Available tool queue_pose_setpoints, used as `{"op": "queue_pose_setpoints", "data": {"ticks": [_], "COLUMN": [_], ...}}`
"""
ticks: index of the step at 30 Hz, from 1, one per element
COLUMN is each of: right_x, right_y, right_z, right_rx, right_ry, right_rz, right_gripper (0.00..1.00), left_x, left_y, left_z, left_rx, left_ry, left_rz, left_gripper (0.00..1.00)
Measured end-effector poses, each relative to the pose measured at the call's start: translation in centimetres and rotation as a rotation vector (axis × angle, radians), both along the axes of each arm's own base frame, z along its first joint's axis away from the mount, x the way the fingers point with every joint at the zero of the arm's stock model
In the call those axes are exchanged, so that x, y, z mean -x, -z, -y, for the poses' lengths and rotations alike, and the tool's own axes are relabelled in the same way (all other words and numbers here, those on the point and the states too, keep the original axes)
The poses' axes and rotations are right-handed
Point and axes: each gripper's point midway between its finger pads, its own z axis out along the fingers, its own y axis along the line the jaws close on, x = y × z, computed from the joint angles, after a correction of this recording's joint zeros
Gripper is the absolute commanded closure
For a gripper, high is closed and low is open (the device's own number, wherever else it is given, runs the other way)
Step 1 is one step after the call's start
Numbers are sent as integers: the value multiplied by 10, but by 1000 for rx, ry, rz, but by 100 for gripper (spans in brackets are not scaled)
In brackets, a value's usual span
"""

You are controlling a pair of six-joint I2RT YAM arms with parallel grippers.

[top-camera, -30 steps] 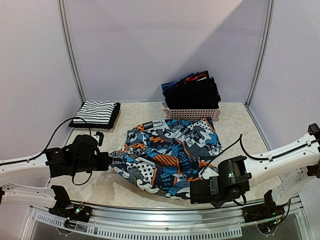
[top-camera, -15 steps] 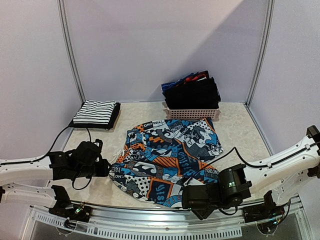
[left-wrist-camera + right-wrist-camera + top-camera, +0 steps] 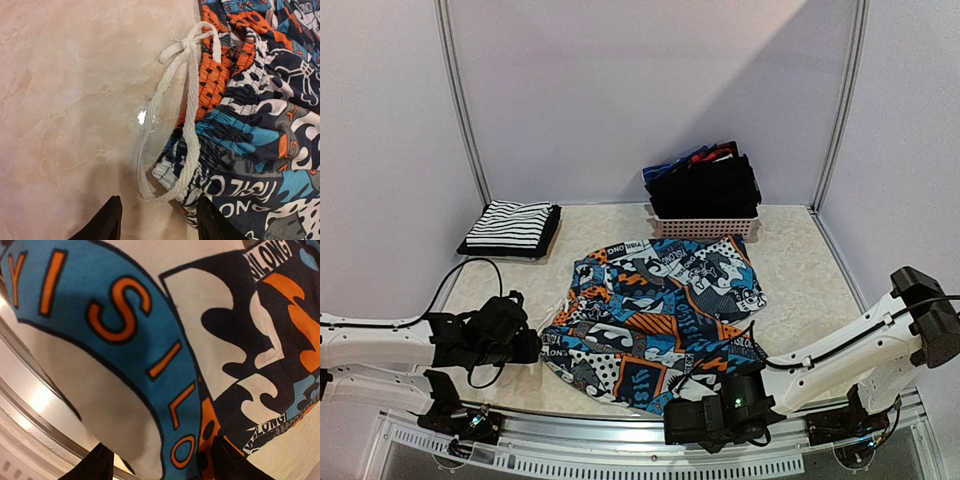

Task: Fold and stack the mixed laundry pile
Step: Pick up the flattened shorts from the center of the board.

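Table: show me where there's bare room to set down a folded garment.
Widest bare patch: the table right of the printed shorts, in front of the pink basket's right corner. A smaller one lies between the striped stack and the shorts. Crowded: the near edge, with the shorts' hem, left arm and right arm.

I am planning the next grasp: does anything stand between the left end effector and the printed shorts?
Nothing separate does. Only the printed shorts' own white drawstring lies looped on the table, just ahead of the left end effector.
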Motion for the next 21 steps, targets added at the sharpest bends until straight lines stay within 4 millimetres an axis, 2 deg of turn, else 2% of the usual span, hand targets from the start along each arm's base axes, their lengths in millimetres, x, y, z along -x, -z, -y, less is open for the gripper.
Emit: {"op": "queue_pose_setpoints", "data": {"ticks": [2, 4, 9, 10, 13, 16, 21], "right_x": [-2, -5, -8, -9, -10, -10, -11], "right_y": [1, 2, 2, 2, 1, -2, -13], "right_z": [5, 10, 15, 16, 17, 18, 21], "right_rx": [14, 21, 33, 35, 36, 30, 16], "right_ry": [14, 32, 49, 51, 58, 58, 62], "right_rz": [11, 23, 44, 47, 56, 54, 55], "right_gripper": [44, 57, 93, 97, 100, 100, 100], "left_x": [-2, -4, -10, -12, -16, -21, -27], "left_y": [0, 1, 1, 1, 1, 1, 4], "left_z": [2, 4, 8, 8, 11, 16, 23], "left_rx": [16, 31, 47, 48, 47, 54, 58], "left_ry": [2, 4, -2, -3, -2, 1, 12], "left_rz": [16, 34, 68, 72, 86, 106, 121], "left_gripper": [48, 50, 67, 69, 78, 79, 56]}}
